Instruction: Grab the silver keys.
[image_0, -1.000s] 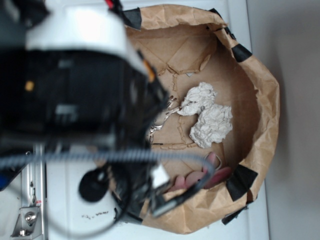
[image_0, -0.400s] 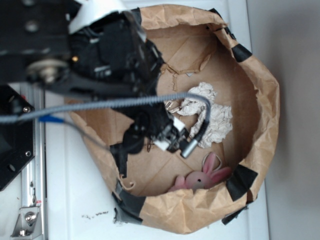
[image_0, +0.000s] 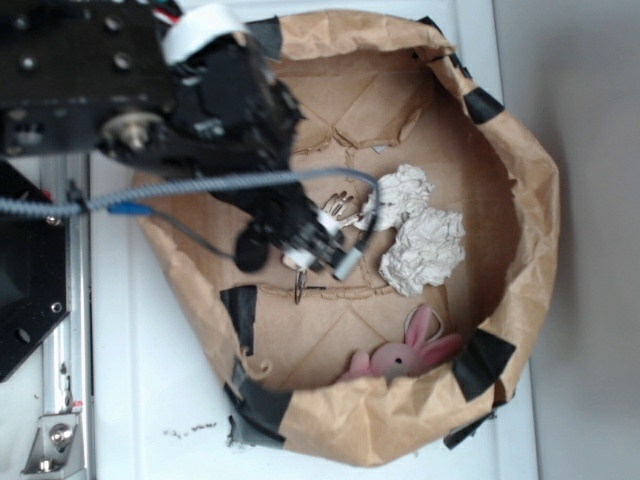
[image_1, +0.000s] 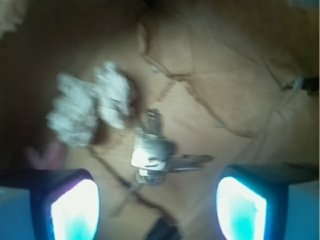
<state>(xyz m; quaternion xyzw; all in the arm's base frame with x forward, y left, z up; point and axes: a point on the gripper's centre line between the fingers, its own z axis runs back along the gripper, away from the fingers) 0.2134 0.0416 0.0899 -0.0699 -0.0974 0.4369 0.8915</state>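
**Gripper over keys, jaws apart**

Brown paper bag (image_0: 520, 240) stands open. Crumpled paper wad (image_0: 415, 235) sits mid-floor; pink plush bunny (image_0: 405, 355) at the lower edge. Gripper (image_1: 157, 207) hovers inside, jaws spread wide, nothing between them. Silver keys (image_1: 152, 152) lie on the bag floor beside the wad, seemingly untouched; wrist view blurred.

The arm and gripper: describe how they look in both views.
The arm is black, blocky, with a round silver-grey joint hub and a white band near the top. A grey braided cable and a thin blue wire loop off it. The gripper has two dark fingers whose pads glow bright cyan-white in the wrist view.
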